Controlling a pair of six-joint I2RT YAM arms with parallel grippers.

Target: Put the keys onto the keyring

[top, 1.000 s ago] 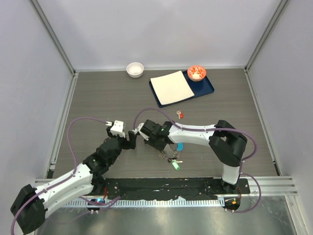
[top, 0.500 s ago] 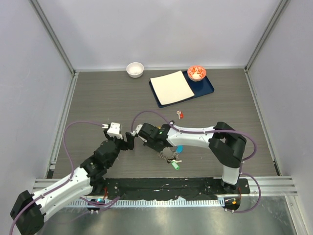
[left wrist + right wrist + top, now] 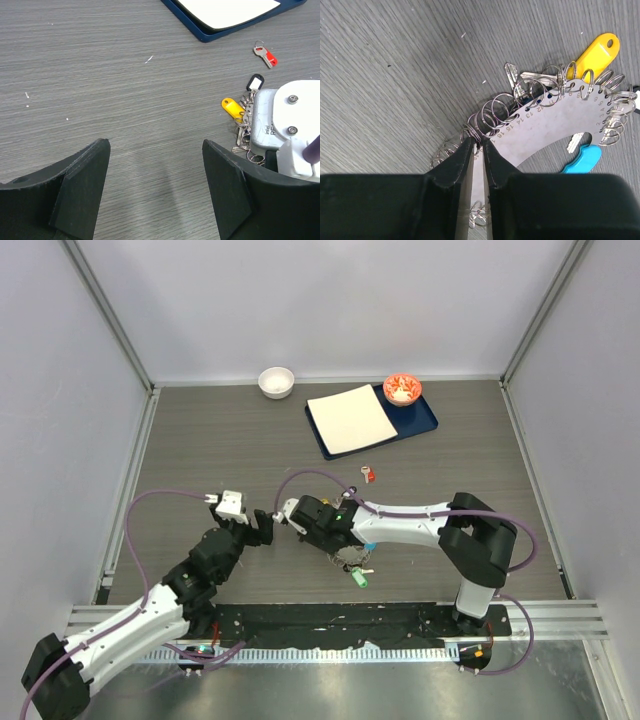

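Note:
The keyring (image 3: 555, 120) is a grey metal crescent plate with numbered holes, carrying several small split rings (image 3: 501, 111). It lies on the table under my right gripper (image 3: 479, 145), whose fingers are slightly apart at the rings on the plate's edge. A yellow key (image 3: 592, 57), a blue key (image 3: 582, 159) and silver keys hang from it. The bunch (image 3: 355, 562) has a green key (image 3: 358, 579) at its near side. A loose red key (image 3: 368, 474) (image 3: 265, 54) lies farther back. My left gripper (image 3: 155, 145) (image 3: 262, 530) stands open over bare table, left of the bunch.
A blue tray (image 3: 425, 420) with a white sheet (image 3: 350, 418) and an orange bowl (image 3: 402, 389) sits at the back right. A white bowl (image 3: 276, 381) stands at the back wall. My right wrist camera housing (image 3: 280, 120) is close to my left gripper's right finger.
My left arm has stayed nearly in place. My right wrist has stayed nearly still over the key bunch.

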